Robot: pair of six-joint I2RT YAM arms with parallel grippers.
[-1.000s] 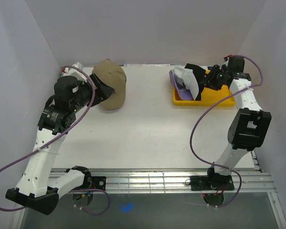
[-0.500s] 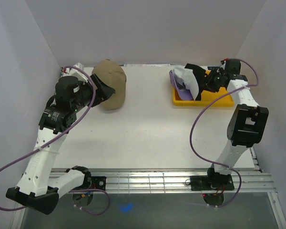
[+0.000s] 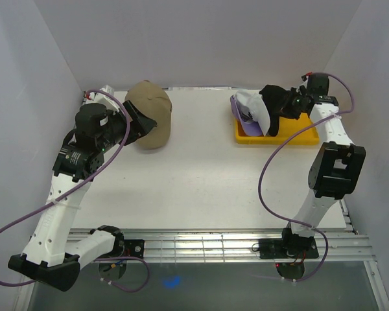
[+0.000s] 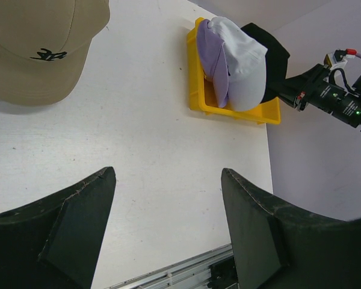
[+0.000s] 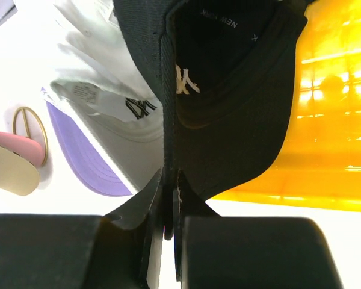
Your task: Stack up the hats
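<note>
The black cap (image 5: 228, 90) is clamped by the edge of its crown in the closed right gripper (image 5: 168, 180) — a lift clear of the far-right yellow bin (image 5: 331, 120) is called for next — with the left gripper (image 4: 167, 174) held wide, empty.

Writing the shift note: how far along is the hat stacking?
Done: the white fabric cap and purple fabric cap sit nested in the yellow plastic tray. In hand: the right gripper is shut on the black fabric cap over it. To do: the tan fabric cap lies apart near the open left gripper.
</note>
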